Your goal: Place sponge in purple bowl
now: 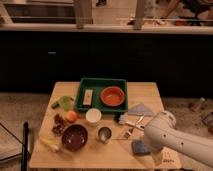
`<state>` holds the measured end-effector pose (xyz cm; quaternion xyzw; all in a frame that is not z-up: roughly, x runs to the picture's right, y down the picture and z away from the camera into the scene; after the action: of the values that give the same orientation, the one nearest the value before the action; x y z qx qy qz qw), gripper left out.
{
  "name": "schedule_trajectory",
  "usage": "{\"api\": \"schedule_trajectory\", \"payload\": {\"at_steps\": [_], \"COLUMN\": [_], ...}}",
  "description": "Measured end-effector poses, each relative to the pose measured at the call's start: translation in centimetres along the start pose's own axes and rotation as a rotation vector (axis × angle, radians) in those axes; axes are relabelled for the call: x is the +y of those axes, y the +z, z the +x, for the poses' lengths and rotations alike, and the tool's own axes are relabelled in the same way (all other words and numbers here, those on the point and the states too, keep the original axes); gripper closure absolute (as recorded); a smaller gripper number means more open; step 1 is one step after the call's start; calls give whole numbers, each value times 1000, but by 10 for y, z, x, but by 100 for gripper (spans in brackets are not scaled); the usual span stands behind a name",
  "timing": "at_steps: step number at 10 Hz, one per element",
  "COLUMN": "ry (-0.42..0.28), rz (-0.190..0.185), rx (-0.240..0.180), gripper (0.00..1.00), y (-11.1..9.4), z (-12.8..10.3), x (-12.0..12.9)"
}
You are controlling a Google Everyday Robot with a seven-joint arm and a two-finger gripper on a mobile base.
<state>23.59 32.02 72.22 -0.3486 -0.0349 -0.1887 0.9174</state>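
The sponge is a small blue-grey pad lying flat near the table's front right edge. Its right side is covered by my white arm. My gripper is low at the sponge's right side, mostly hidden behind the arm's bulk. The purple bowl is round and dark maroon. It stands at the front left of the table, well over a bowl's width to the left of the sponge, with a metal cup between them.
A green tray at the back holds an orange bowl and a small bar. A white cup, a metal cup, an orange, a folded pale cloth and utensils lie on the wooden table.
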Motion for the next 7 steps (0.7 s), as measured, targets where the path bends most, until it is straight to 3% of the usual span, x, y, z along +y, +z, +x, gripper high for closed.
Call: {"api": "schedule_trajectory", "payload": {"at_steps": [2, 7], "ry": [5, 100], "rz": [5, 26], "rx": [-16, -118], "gripper": [20, 20], "y": [2, 8], "z": [0, -5], "x": [-1, -12]}}
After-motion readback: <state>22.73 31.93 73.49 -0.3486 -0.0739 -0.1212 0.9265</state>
